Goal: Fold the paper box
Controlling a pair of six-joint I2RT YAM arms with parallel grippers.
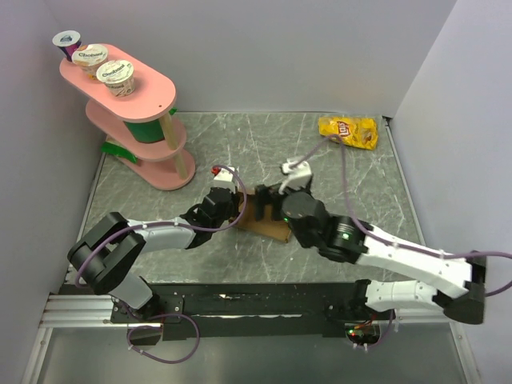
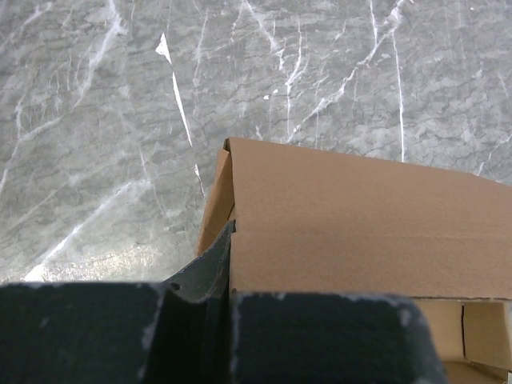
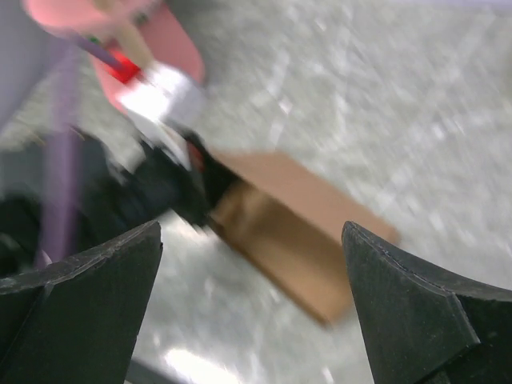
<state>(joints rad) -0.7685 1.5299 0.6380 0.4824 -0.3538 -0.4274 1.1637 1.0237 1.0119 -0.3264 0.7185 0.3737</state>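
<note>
Paper box [image 1: 268, 228] mostly hidden; right-wrist view blurred.

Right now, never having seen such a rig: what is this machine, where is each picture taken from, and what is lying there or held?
Two robot arms are bolted at the near edge of a marbled table. The wide picture looks down from above and behind: left arm on the left, right arm on the right. The other two come from a camera on each wrist, so the dark shapes at the bottom are that arm's own fingers. In the middle lies the paper box, brown cardboard, partly folded. The left end effector is shut on one edge of it; the right end effector is wide open and holds nothing. Farther back are a yellow chip bag and a pink stand with yogurt cups.
</note>
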